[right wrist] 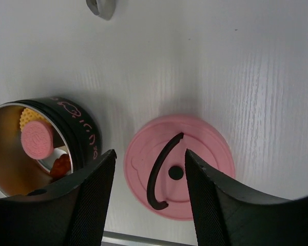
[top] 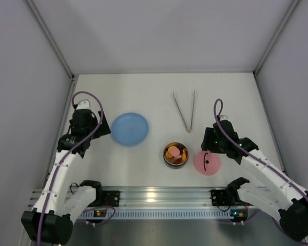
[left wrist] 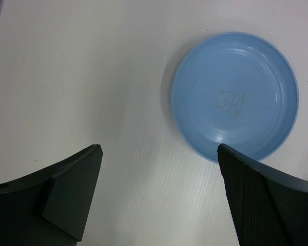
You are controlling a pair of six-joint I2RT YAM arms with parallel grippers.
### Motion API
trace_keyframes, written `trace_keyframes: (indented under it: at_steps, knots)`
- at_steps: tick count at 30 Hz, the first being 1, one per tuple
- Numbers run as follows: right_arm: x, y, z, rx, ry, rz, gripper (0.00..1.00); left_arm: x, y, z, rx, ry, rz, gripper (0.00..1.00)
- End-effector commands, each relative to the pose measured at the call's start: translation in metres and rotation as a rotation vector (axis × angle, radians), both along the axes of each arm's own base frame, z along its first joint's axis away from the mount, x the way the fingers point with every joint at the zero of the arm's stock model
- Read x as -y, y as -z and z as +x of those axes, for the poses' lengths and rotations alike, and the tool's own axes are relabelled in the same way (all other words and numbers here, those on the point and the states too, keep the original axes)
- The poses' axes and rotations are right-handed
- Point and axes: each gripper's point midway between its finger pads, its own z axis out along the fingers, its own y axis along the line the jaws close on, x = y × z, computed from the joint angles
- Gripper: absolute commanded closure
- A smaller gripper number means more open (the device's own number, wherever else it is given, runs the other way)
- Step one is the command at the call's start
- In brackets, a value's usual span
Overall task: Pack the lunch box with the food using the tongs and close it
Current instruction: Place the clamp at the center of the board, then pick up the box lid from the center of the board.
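The lunch box is a small round steel bowl with a dark outer wall, standing uncovered near the front edge. Food lies inside it; a pink piece and orange and yellow ones show. Its pink lid lies flat on the table just right of it, dark curved handle up. My right gripper is open above the lid, one finger on each side of the handle, touching nothing. The tongs lie in a V farther back. My left gripper is open and empty.
A blue plate with nothing on it lies left of the lunch box, and its rim sits just beyond my left fingers. An aluminium rail runs along the front edge. White walls enclose the table on three sides.
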Motion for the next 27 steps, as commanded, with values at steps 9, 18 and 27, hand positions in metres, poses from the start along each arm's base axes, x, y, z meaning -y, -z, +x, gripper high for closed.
trace_keyframes:
  at_steps: [9,18,27]
  knots:
    - [-0.002,0.042,-0.014,-0.099,0.044,-0.037,0.52,0.002,-0.002,0.0,0.013,0.012,0.003,0.01]
    - [-0.018,0.054,-0.026,-0.121,0.01,-0.077,0.62,0.002,-0.002,0.0,0.014,0.012,0.004,0.01]
    - [-0.003,0.035,-0.023,-0.067,0.055,-0.126,0.89,0.002,-0.002,0.0,0.014,0.014,0.004,0.01]
